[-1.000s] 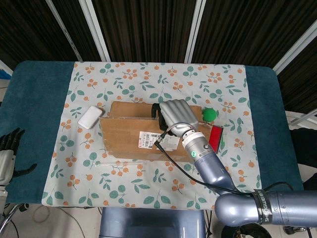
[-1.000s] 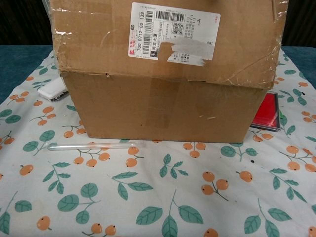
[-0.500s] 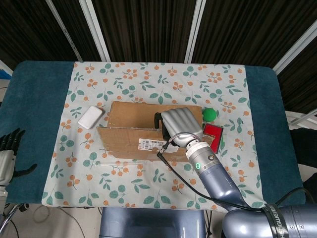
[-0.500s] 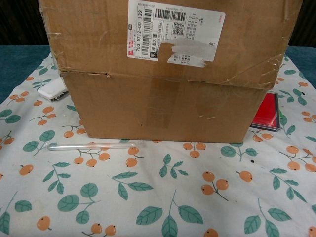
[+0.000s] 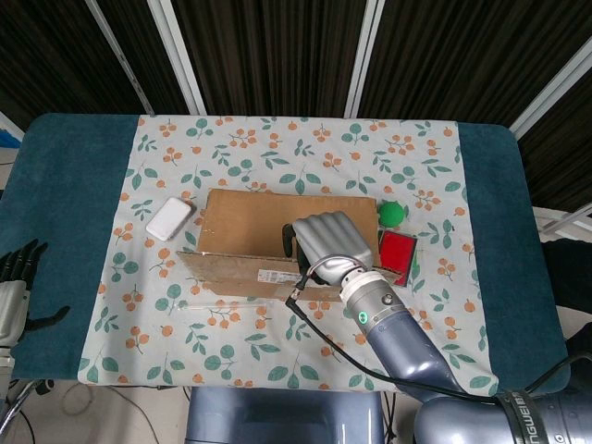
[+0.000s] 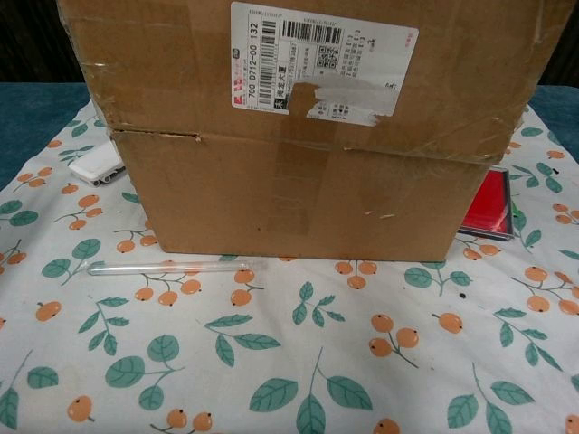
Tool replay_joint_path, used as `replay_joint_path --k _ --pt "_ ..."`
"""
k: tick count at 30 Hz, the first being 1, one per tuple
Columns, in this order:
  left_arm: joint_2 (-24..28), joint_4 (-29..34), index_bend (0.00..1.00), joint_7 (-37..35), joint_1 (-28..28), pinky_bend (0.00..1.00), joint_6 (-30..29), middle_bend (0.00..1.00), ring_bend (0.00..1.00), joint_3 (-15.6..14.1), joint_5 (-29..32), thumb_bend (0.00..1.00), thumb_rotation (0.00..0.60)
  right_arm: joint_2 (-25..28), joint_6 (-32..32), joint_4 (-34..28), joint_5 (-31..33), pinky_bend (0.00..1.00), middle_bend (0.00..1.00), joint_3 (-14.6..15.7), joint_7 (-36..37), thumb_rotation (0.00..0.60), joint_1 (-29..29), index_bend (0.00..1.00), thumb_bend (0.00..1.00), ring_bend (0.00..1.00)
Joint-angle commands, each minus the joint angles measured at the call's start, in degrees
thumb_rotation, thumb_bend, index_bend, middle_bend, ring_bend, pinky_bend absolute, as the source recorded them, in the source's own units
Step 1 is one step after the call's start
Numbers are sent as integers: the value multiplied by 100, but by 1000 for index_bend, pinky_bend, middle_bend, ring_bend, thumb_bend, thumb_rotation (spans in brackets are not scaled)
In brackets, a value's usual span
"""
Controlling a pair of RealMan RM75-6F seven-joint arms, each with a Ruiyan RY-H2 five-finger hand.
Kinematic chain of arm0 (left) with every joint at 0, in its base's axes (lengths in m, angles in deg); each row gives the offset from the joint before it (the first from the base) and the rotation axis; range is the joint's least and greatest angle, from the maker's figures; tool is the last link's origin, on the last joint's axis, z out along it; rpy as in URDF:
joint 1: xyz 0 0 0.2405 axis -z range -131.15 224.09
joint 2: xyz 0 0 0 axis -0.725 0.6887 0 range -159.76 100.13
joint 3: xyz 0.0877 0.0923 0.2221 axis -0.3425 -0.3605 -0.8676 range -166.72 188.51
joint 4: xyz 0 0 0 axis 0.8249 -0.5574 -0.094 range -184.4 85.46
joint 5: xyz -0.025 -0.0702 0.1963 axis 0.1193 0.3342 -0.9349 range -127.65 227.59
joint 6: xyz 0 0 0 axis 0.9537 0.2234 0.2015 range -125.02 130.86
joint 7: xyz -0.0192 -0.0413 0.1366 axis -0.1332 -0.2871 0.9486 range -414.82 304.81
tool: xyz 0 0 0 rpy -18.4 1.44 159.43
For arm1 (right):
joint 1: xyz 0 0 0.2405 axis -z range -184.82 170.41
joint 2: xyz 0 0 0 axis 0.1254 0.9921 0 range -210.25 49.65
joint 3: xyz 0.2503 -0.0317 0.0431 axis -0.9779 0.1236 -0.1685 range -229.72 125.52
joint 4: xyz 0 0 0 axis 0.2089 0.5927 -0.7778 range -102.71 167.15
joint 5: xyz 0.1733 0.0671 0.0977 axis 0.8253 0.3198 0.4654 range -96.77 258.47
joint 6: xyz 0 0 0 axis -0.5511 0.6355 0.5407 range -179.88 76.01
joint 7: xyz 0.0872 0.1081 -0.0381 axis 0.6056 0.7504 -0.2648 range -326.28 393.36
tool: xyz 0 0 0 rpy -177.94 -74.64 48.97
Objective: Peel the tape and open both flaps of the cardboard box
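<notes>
The cardboard box [image 5: 242,215] stands mid-table on the flowered cloth. Its near flap [image 5: 245,270], with a white shipping label [image 6: 321,61], leans out toward me and fills the top of the chest view. My right hand [image 5: 328,242] lies over that flap's edge at the box's right side, fingers curled over it and gripping it. The inside of the box is hidden beneath the far flap. My left hand [image 5: 14,287] hangs off the table's left edge, fingers apart, holding nothing. A clear tube [image 6: 172,267] lies on the cloth in front of the box.
A white flat object [image 5: 169,219] lies left of the box, a green ball [image 5: 391,214] and a red flat item [image 5: 398,252] to its right. The cloth [image 6: 298,362] stretches bare toward me in front of the box.
The near flap has swung further out and down toward me, its label growing larger in the chest view. My right hand came nearer with it. The left hand stayed put.
</notes>
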Motion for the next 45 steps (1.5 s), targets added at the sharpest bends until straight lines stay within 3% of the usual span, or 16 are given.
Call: replay_joint_path --k 1,16,21,25,28,30,34,37,42,45 --pt "-1 1 0 -4 -3 0 0 0 0 2 9 140 600 229 311 -1 437 518 609 -29 -97 600 -208 486 1000 590" --pt "-5 -1 0 -31 -4 0 -7 0 0 12 16 141 600 724 868 -1 1326 525 609 -21 -176 600 -708 479 1000 590" --pt "-4 -3 0 -30 -5 0 -8 0 0 6 7 140 600 801 887 -1 1338 525 594 66 -159 600 -740 477 1000 583" --pt "-4 -4 0 -28 -11 0 -14 0 0 3 8 140 600 753 658 -1 955 523 562 258 -139 600 -635 459 999 560" --pt "-6 1 0 0 -9 0 -11 0 0 -5 3 140 600 628 188 -1 271 514 520 547 -137 600 -414 414 908 530" --pt "-10 -5 0 30 -7 0 -3 0 0 -16 -1 141 600 499 -180 -1 -303 498 489 794 -124 600 -192 375 769 504" --pt "-27 -47 0 128 10 0 -3 0 0 -37 -46 140 600 120 -1122 -1 -1898 426 422 1469 224 600 664 333 593 436" --pt "-29 -49 0 217 31 0 8 0 0 -44 -66 140 600 -68 -1749 -1 -2887 355 331 1941 563 600 1352 276 490 344" --pt "-3 -11 0 491 91 0 9 0 0 -52 -143 140 600 -441 -2729 332 -4712 247 38 2907 998 600 2580 39 342 39" --pt "55 95 0 702 154 0 51 0 0 -47 -173 140 600 -670 -3124 865 -5701 236 0 3451 1249 600 3252 0 258 1"
